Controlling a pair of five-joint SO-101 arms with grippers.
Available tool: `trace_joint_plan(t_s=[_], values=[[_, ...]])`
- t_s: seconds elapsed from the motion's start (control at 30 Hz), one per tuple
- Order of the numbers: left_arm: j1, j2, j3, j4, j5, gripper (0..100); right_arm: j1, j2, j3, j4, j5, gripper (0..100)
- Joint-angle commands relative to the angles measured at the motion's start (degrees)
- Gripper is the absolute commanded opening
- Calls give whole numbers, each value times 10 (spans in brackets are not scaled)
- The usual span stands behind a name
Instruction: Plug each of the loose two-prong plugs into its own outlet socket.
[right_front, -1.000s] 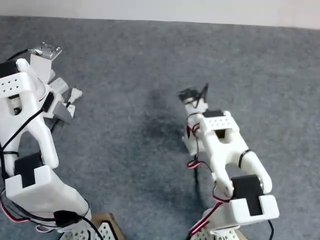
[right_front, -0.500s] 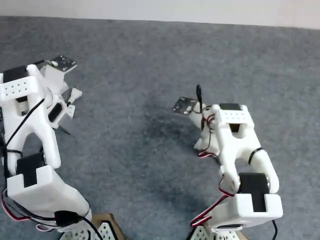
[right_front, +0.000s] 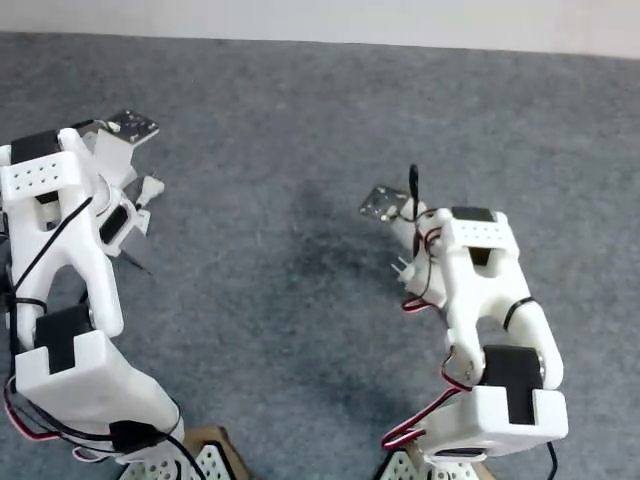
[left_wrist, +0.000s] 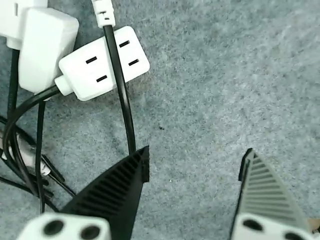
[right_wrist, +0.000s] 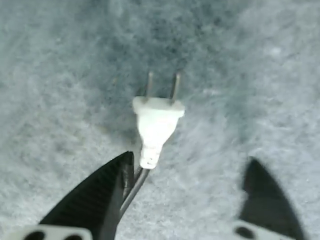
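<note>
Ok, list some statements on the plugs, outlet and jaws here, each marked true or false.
1. The white plug lies loose on the grey carpet. True.
2. The right jaws are shut on that plug. False: they stand open, nothing gripped.
3. A black cable lies across the white outlet block. True.
4. A plug sits in the outlet block's slots. False: the visible slots are empty.
5. The left jaws stand open. True.

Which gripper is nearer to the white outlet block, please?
Left. The left gripper hovers open just beside the white outlet block; the right gripper sits well apart, over a white two-prong plug.
</note>
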Motion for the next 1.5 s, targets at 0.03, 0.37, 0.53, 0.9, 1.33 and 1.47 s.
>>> trace_joint_plan(t_s=[0.03, 0.37, 0.53, 0.9, 1.33, 1.47], values=[[13, -29, 3, -27, -3, 298, -41, -109, -20, 13, -76, 418], [41, 73, -132, -87, 119, 298, -185, -236, 80, 21, -373, 418], [27, 160, -212, -49, 117, 298, -171, -240, 102, 19, -382, 418], [-50, 277, -422, 42, 72, 298, -174, -236, 119, 20, -383, 418], [-58, 416, -455, 53, 14, 298, -174, -236, 120, 23, -383, 418], [-31, 439, -455, 53, 15, 298, -188, -236, 120, 23, -385, 418]])
